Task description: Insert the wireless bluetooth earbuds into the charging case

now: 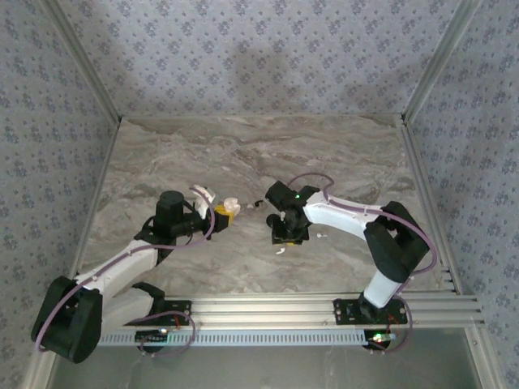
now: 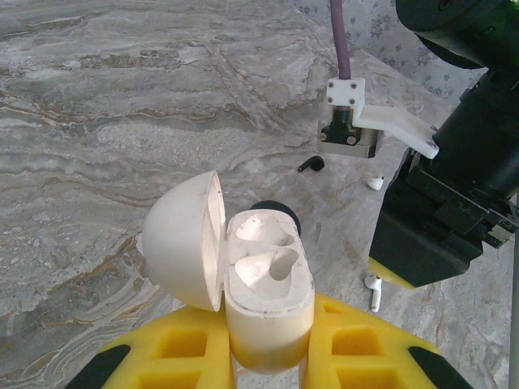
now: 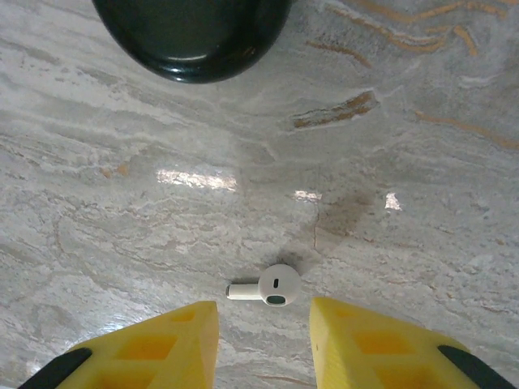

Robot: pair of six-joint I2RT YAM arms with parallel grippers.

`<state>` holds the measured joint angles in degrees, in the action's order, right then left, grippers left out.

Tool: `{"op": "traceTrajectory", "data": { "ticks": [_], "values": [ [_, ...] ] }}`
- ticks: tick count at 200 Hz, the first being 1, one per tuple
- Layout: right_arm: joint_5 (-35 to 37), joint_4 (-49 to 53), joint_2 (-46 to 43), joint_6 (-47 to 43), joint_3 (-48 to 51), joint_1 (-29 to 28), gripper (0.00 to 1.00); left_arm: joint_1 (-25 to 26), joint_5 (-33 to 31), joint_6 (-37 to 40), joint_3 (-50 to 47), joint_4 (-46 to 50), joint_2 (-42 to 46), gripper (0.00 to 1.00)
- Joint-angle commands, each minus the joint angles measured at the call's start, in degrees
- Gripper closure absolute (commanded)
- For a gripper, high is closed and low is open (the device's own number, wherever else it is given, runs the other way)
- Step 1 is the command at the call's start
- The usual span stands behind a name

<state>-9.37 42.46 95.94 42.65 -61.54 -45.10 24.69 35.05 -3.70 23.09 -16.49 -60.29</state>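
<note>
Gripping the charging case (image 2: pixel 268 292) by its lower body, the left jaws are closed tight on it, lid (image 2: pixel 182 239) hinged open to the left. Both wells are bare, so neither earbud is seated: case opened and presented, both insertions left, by my reckoning. Right jaws stand apart with nothing held, low over the tabletop (image 3: pixel 122 203); one earbud (image 3: pixel 272 285) lies on its side just ahead of the gap, stem pointing left, a likely first pick. Beyond it sits a black round object (image 3: pixel 190 36). Left wrist view gives the wells' interior, which the right wrist view does not, and two buds loose on the tabletop: a nearer earbud (image 2: pixel 373 292) beside the right arm (image 2: pixel 454 203) and a farther earbud (image 2: pixel 374 183), well apart. Right wrist view gives stem direction, too small to read from above. Top view puts case and right jaws near each other, mid-tabletop.
</note>
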Motion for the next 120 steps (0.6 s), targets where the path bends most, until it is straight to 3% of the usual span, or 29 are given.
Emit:
{"op": "traceTrajectory", "data": {
  "ticks": [1,120],
  "values": [
    [-0.7,0.6,1.4,2.8,0.3,-0.2,0.63,-0.4,0.4,0.7,0.0,-0.3,1.0,0.93],
    [-2.5,-2.2,4.2,3.5,1.2,-1.3,0.64,-0.4,0.3,0.7,-0.3,-0.3,1.5,0.93]
  ]
}}
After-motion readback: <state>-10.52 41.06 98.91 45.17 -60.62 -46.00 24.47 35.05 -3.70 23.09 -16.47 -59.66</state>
